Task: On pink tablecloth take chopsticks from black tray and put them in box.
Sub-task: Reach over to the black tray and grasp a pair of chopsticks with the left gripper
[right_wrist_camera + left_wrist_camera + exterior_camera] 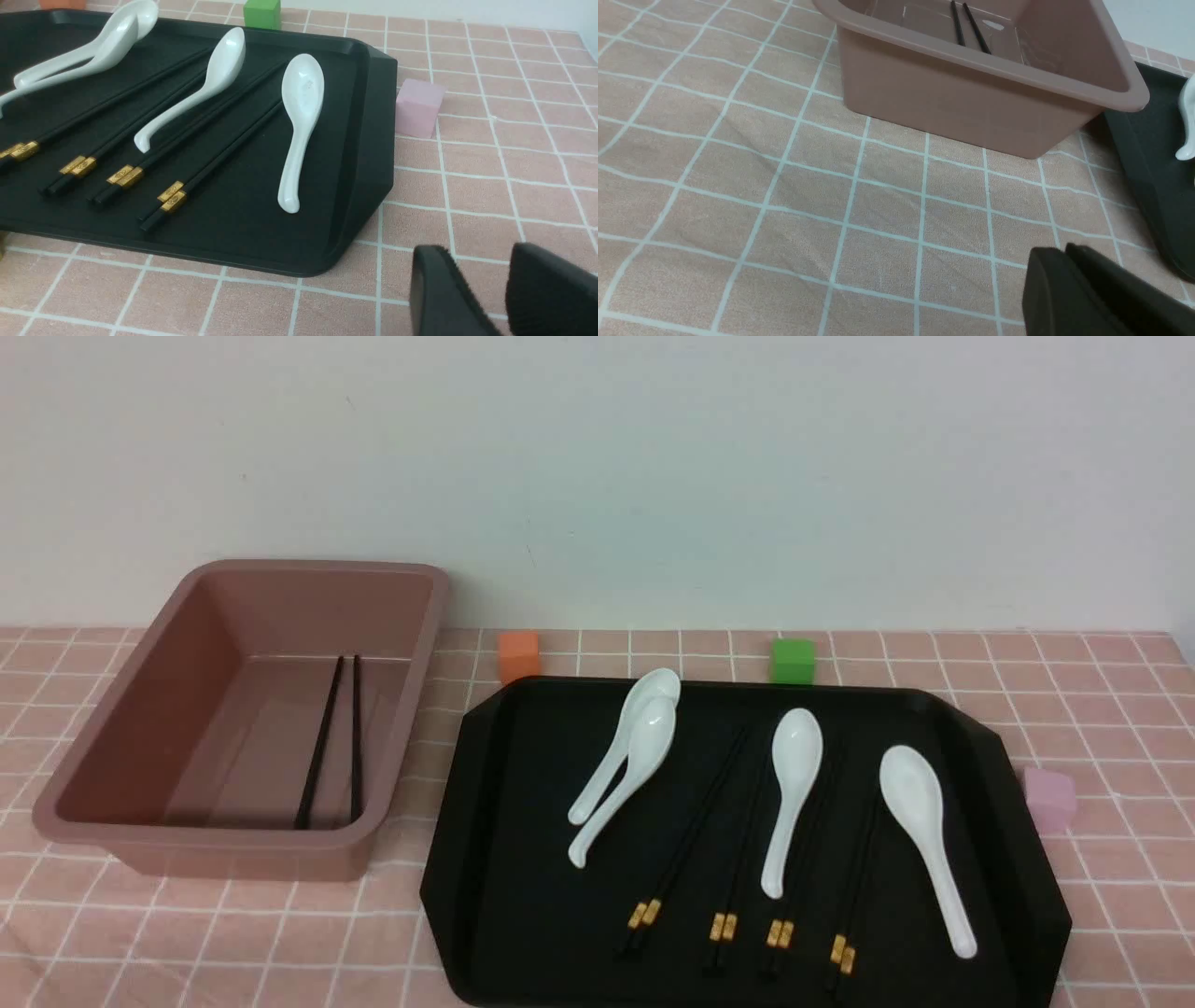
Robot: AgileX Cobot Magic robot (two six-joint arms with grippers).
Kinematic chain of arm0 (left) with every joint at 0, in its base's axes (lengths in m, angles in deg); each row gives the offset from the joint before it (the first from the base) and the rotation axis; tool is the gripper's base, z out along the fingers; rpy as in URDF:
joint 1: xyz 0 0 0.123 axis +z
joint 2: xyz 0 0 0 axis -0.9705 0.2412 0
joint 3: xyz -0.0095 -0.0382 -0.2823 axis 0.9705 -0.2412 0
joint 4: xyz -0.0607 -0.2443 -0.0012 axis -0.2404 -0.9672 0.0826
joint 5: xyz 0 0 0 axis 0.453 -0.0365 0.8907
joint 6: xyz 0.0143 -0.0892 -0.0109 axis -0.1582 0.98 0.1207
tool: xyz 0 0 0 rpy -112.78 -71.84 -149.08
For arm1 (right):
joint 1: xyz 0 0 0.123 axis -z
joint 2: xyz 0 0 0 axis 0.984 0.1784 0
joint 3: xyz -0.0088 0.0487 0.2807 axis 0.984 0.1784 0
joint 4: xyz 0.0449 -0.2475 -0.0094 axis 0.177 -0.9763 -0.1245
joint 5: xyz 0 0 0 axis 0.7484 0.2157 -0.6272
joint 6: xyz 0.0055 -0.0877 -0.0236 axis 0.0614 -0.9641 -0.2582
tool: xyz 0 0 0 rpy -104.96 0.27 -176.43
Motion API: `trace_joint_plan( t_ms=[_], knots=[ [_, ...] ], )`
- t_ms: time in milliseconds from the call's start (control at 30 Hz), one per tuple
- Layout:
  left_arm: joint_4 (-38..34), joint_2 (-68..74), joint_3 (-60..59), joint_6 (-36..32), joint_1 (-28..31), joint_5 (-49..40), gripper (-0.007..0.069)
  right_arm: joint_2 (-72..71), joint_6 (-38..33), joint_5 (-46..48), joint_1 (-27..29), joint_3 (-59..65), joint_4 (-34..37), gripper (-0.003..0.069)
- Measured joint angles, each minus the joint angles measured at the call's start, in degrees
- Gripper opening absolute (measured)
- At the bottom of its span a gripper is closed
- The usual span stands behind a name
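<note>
Front view showed four pairs of chopsticks (pixel 728 926) on the black tray (pixel 560 933), gold-banded thick ends toward me, thin ends pointing away and slanting rightward. Two sticks lay in the box (pixel 224 747), over to the tray's left. Neither of my hands showed there, but my right gripper (pixel 483 261) stood spread with nothing between its fingers, out beyond the tray's right side, so I judged it the nearer. The rightmost pair (pixel 224 151) lay to its left, inside the rim; reaching it called for a leftward move, then closing across the long axis, clear of the spoon (pixel 294 144) beside it. My left gripper (pixel 1057 261), fingers pressed together, was near the box instead
</note>
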Motion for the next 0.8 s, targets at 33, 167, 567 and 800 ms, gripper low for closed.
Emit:
trace_joint_plan(
  t_ms=[33,167,567,800],
  knots=[
    [0.0,0.0,0.0,0.0,0.0,0.0,0.0039,0.0,0.0,0.0,0.0,0.0,0.0,0.024],
    [0.0,0.0,0.0,0.0,0.0,0.0,0.0039,0.0,0.0,0.0,0.0,0.0,0.0,0.024],
    [0.0,0.0,0.0,0.0,0.0,0.0,0.004,0.0,0.0,0.0,0.0,0.0,0.0,0.024],
    [-7.78,0.0,0.0,5.14,0.0,4.91,0.0039,0.0,0.0,0.0,0.0,0.0,0.0,0.024]
  ],
)
